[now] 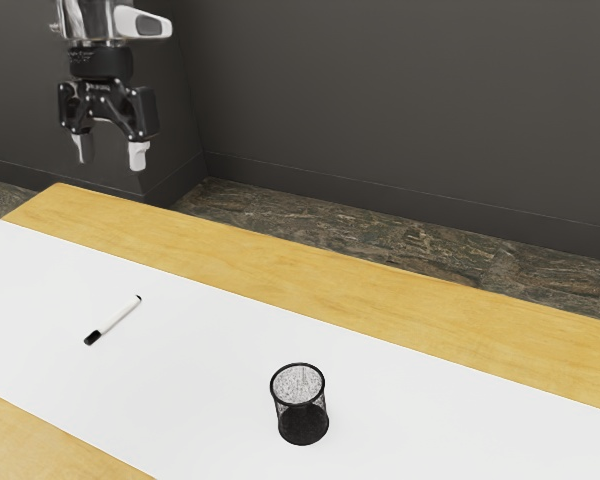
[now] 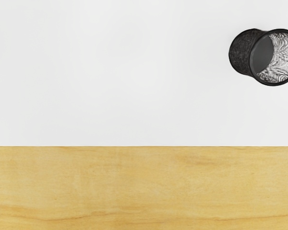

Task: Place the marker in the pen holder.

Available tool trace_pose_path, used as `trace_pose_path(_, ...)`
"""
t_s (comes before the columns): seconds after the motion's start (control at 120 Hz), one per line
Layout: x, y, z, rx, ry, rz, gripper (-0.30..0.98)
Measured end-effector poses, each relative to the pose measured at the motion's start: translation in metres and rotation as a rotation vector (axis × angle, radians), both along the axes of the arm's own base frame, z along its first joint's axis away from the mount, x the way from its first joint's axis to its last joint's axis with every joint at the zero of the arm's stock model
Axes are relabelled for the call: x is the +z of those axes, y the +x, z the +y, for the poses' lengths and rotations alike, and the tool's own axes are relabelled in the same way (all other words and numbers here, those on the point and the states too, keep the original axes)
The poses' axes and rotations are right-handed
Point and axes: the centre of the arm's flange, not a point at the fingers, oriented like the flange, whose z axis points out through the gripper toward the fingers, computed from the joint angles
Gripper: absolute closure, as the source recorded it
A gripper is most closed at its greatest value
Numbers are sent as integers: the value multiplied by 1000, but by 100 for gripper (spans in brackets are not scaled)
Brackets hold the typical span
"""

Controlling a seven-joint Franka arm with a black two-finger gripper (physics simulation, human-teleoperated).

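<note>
In the exterior view, the gripper (image 1: 111,162) hangs at upper left, its fingers apart and nothing between them. The marker (image 1: 113,320) lies at lower left on a white sheet (image 1: 210,350) over the wooden table (image 1: 380,285); the mesh pen holder (image 1: 300,404) stands upright at lower centre. The wrist view's right edge cuts off the holder at upper right; a dark speck at the left edge is too small to identify.

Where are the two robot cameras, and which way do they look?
Exterior view: high beside the silver-and-black metal arm, looking down across the yellow wooden table. It shows the arm's end and its black two-finger tool.
Wrist view: on the arm, by the tool, looking down at the table.
Both show the table, flat white sheet and round black mesh pen holder.
</note>
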Motion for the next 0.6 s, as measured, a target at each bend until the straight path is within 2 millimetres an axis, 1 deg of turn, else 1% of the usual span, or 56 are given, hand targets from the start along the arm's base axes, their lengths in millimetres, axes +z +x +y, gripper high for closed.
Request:
trace_pose_path(0.083, -1, 11, 0, 10, 13, -71, 0)
trace_pose_path(0.1, -4, 14, 1, 11, 16, -75, 0)
trace_pose_path(0.133, -20, 18, 1, 16, 22, -62, 0)
trace_pose_path(0.167, -45, 21, 3, 22, 26, -31, 0)
trace_pose_path(0.233, -111, 23, 8, 37, 29, 54, 0)
trace_pose_path(0.283, -157, 20, 16, 54, 33, 106, 0)
trace_pose_path(0.342, -199, 17, 31, 85, 37, 142, 0)
trace_pose_path(0.375, -218, 19, 46, 115, 38, 151, 0)
trace_pose_path(0.408, -234, 21, 71, 164, 38, 155, 0)
trace_pose_path(0.433, -245, 20, 100, 219, 37, 158, 0)
trace_pose_path(0.458, -255, 17, 135, 285, 34, 160, 0)
trace_pose_path(0.492, -269, 7, 181, 371, 29, 161, 0)
trace_pose_path(0.517, -279, 0, 206, 417, 27, 159, 0)
trace_pose_path(0.533, -285, -2, 217, 436, 26, 156, 0)
trace_pose_path(0.55, -291, -2, 223, 445, 26, 153, 0)
trace_pose_path(0.575, -300, 0, 226, 444, 27, 147, 0)
trace_pose_path(0.6, -309, 5, 224, 432, 29, 141, 0)
